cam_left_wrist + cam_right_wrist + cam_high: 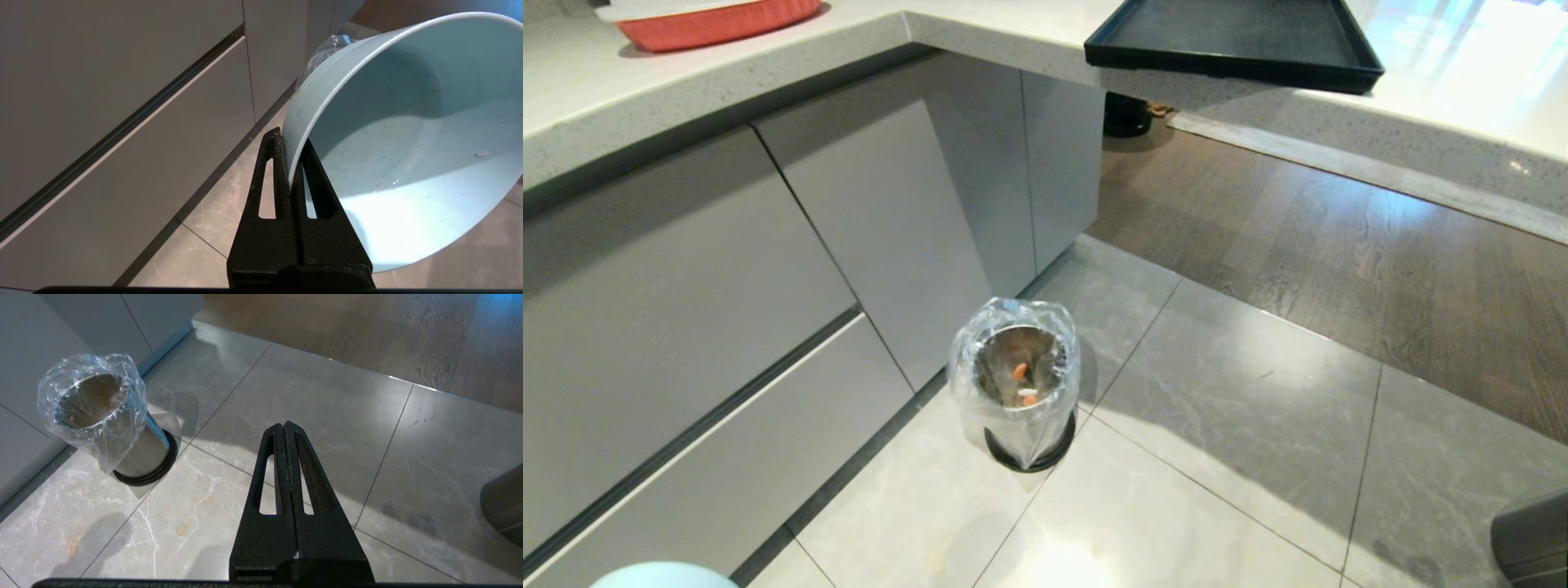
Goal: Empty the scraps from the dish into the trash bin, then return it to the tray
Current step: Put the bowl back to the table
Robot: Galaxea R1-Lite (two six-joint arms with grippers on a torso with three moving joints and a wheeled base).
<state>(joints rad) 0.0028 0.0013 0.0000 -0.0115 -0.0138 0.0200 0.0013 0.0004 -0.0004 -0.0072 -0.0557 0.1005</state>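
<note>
Clamped on the rim of the dish [408, 134], the left gripper [291, 163] has one finger inside the wall and one outside, and holds the pale blue bowl tipped on its side low beside the grey cabinet drawers [102, 122]. Its inside looks emptied, apart from a tiny pale crumb and some wet specks; the scraps [1023, 384] lie as orange and white bits at the bottom of the trash bin [1015, 384], which stands on the floor tiles [1217, 408] close to the cabinet. The right gripper [286, 457] hangs over the tiles with its fingers pressed together on nothing. What remains, by my reading, is carrying the dish up to the tray [1233, 41], which sits on the countertop [1462, 73] with one corner jutting past the edge (an awkward landing spot). A pinch on a thin, smooth rim could let the bowl swing or slip during the lift, and setting it on the overhanging corner might tip the tray.
</note>
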